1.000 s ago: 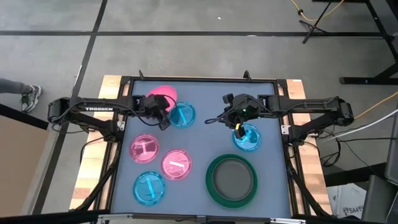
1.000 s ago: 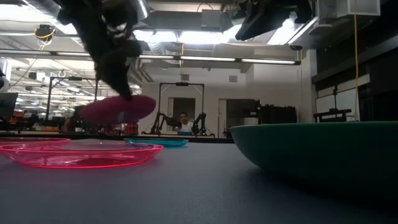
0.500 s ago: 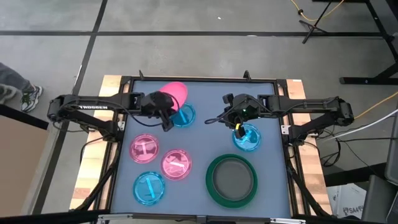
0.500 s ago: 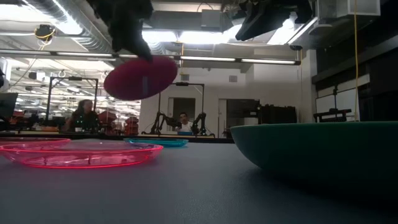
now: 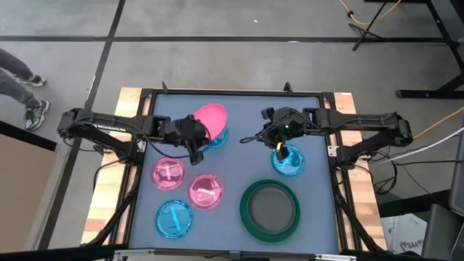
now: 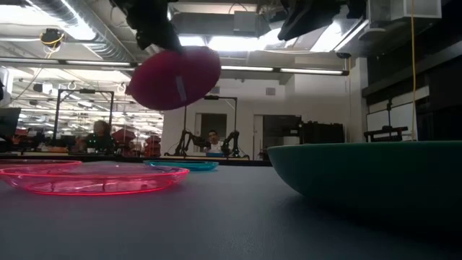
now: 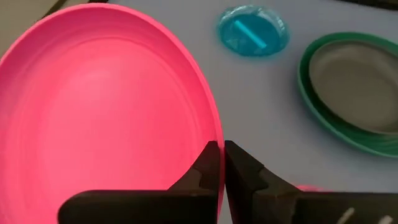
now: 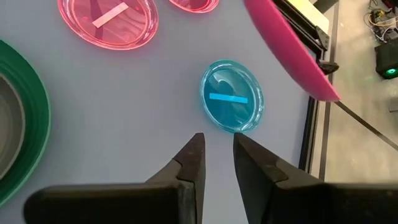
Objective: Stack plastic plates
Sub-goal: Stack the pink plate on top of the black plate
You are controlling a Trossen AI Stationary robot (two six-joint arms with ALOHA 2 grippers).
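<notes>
My left gripper (image 5: 199, 132) is shut on the mid-sized opaque pink plate (image 5: 211, 116), which is up in the air over the far-left part of the table, above a small blue plate (image 5: 216, 138). In the low view the pink plate (image 6: 177, 78) hangs tilted. My right gripper (image 5: 280, 147) is open and hovers over another small blue plate (image 5: 288, 162), touching nothing. The large green plate (image 5: 270, 211) lies flat near the right front, with the dark grey plate (image 5: 271, 206) inside it. My left gripper pinches the pink plate's rim (image 7: 213, 138) between its two fingers (image 7: 208, 163), one on the upper face and one on the underside. The plate is lifted clear of the table. It is tilted, with its free edge lower than the held edge.
Two small pink plates (image 5: 168, 174) (image 5: 205, 191) and a third small blue plate (image 5: 174, 217) lie flat on the left half. The table frame (image 5: 232, 92) runs around the mat. A person's legs (image 5: 22, 72) show on the floor to the far left.
My left gripper has risen and moved toward the table's right, carrying the pink plate from just above the table to well above it. The plate has tipped more steeply and now overhangs the small blue plate.
</notes>
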